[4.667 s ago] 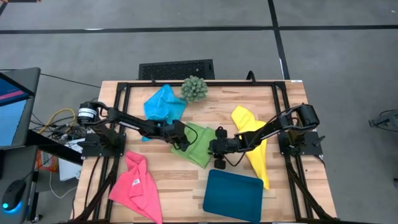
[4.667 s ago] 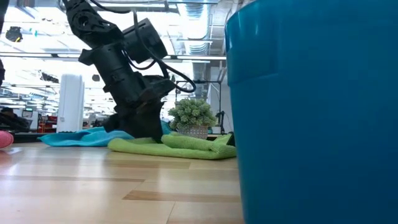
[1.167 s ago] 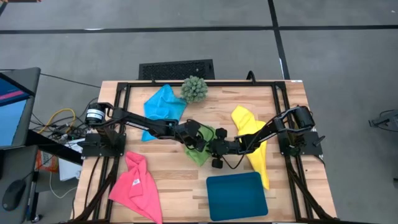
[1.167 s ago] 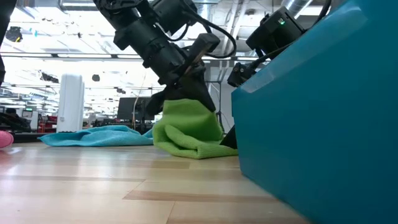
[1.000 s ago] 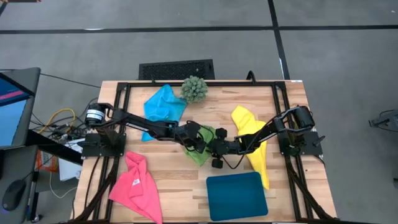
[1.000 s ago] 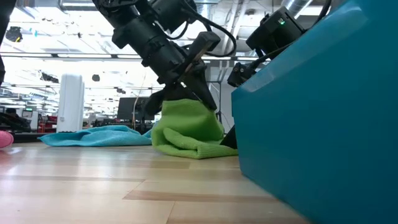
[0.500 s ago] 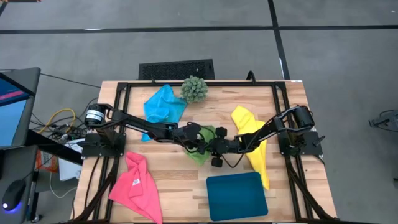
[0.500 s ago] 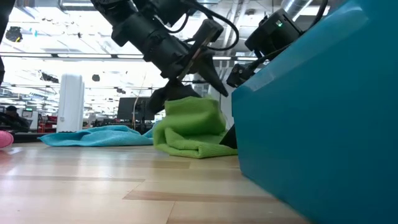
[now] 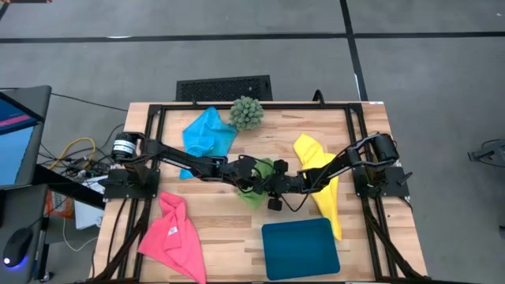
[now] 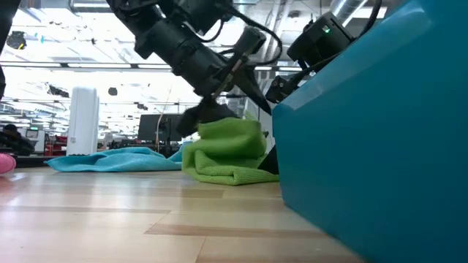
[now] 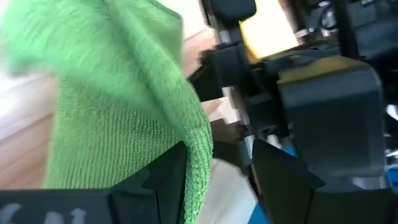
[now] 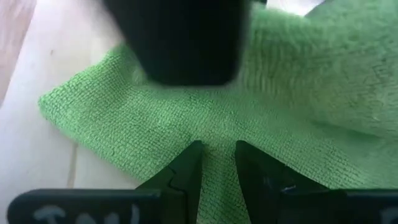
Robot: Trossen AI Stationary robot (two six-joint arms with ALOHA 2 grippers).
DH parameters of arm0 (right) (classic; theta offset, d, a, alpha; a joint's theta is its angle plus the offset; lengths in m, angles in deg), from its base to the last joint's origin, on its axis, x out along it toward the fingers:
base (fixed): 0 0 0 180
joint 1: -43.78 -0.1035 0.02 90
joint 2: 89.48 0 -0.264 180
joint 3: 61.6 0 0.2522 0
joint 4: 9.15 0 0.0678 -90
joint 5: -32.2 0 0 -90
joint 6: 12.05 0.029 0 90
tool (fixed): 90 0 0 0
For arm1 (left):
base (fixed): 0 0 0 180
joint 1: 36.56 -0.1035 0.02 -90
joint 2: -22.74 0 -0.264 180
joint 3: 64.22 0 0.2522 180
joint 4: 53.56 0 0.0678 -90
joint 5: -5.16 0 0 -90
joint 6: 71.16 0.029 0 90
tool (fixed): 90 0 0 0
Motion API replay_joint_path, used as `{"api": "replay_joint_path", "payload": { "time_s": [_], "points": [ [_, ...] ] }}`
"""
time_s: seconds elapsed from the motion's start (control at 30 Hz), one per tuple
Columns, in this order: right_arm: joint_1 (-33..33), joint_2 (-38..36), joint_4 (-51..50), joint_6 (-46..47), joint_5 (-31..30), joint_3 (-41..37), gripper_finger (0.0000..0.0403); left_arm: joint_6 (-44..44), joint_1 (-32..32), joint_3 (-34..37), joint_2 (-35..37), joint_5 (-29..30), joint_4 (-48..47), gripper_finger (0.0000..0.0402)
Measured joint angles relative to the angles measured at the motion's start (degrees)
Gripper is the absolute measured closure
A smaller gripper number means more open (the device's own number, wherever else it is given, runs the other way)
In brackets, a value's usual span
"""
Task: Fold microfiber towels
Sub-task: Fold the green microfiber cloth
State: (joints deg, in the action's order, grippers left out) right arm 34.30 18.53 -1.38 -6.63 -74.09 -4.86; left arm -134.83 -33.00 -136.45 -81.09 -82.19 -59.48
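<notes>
Two robot hands met at the middle of the table [image 9: 213, 229] over the lime green towel [image 10: 225, 155]. The left hand [image 9: 256, 178] hung just above it, fingers parted, gripping nothing. The right hand [image 9: 274, 186] pinched the towel's edge. Blue towel [image 9: 207, 132], yellow towel [image 9: 323, 185] and pink towel [image 9: 173, 237] lay apart.

Grey floor [image 9: 237, 55] crossed by dark seams surrounded the wooden bench [image 9: 225, 229]. A black floor vent [image 9: 223, 87] lay at 12 o'clock, a monitor [image 9: 17, 134] at 9. Beyond, a bright hall held a white cylinder [image 10: 83, 121] under ceiling lights [image 10: 44, 51].
</notes>
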Motion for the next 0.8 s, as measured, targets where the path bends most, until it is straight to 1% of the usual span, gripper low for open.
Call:
{"api": "replay_joint_path", "payload": {
  "time_s": [0.07,0.17,0.23,0.4,0.57,0.7,0.8],
  "points": [
    [0.2,0.0,0.1,0.1,0.1,0.0,0.0281,-0.5,0.0,-0.3,-1.3,-1.0,-0.9,0.0228],
    [0.3,0.0,0.0,-0.1,0.5,0.0,0.0281,-1.1,0.0,-1.9,-4.4,-4.2,-0.9,0.0229],
    [0.2,0.0,0.4,-0.1,0.5,-0.5,0.0281,-1.2,-0.3,-2.2,-5.0,-6.0,-0.7,0.0229],
    [0.3,-0.1,2.2,0.6,0.7,-2.0,0.0281,-3.0,-0.8,-2.3,-5.0,-4.9,-1.6,0.0229],
    [0.2,-0.1,2.2,0.5,0.8,-2.1,0.0281,-3.3,-1.5,-2.8,-5.0,-8.6,-0.3,0.0229],
    [-0.7,-0.3,1.9,0.1,0.6,-2.3,0.0281,-3.3,-1.5,-4.3,-4.9,-9.7,-1.2,0.0229],
    [-1.2,-1.8,-0.6,0.1,1.0,-2.3,0.0281,-3.3,-1.4,-5.5,-4.8,-9.5,-3.4,0.0229]
  ]
}}
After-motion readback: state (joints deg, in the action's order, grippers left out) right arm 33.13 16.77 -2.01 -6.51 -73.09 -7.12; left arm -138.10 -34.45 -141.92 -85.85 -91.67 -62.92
